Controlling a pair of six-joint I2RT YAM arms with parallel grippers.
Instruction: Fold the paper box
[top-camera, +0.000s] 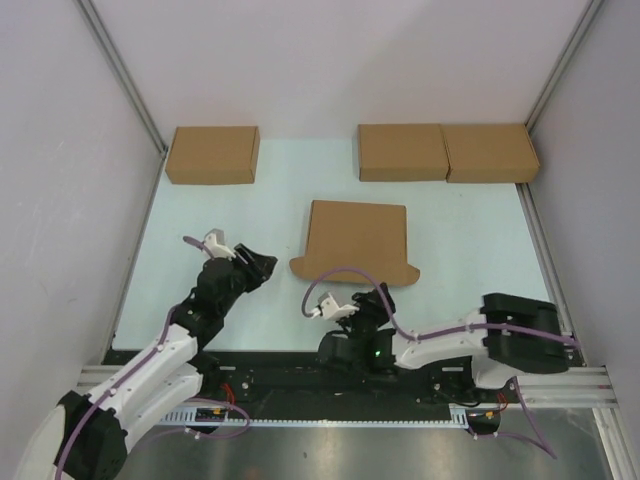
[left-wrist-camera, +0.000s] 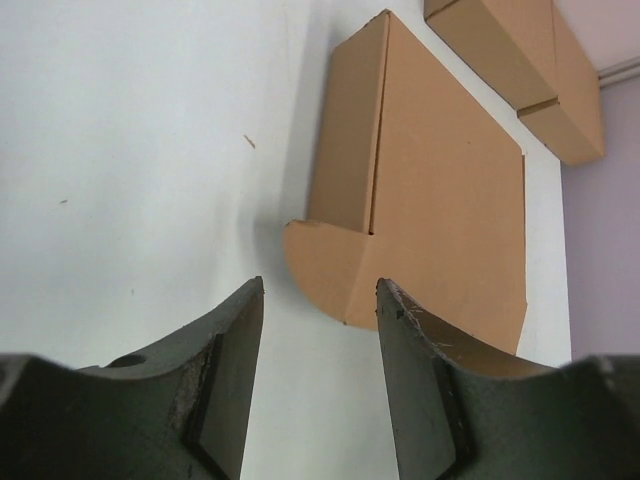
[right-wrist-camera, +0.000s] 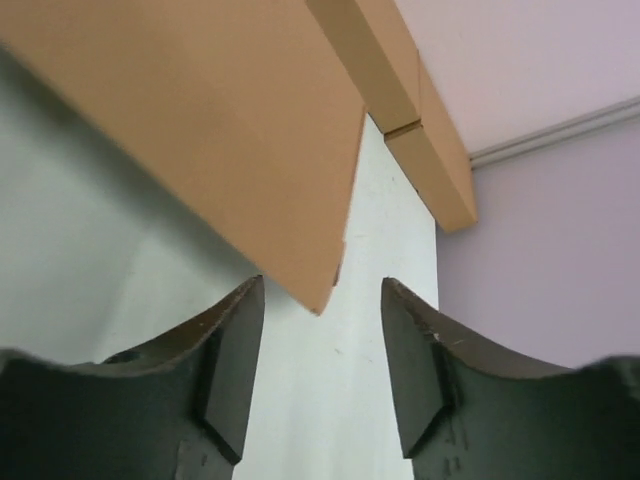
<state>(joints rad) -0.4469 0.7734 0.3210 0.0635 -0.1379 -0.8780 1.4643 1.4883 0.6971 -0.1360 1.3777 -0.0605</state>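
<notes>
The box (top-camera: 357, 243) sat mid-worktop (top-camera: 200, 220), its near flaps splayed. The left gripper (left-wrist-camera: 320, 300) hung by its left flap and the right gripper (right-wrist-camera: 322, 310) at its near edge, both part-open and empty. A clumsy shove, I think, could've skidded the box away or creased a flap.

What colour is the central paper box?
Plain brown paper box, clearest in the top external view.

The paper box (top-camera: 357, 240) is plain brown, the table (top-camera: 460, 235) pale green.
</notes>
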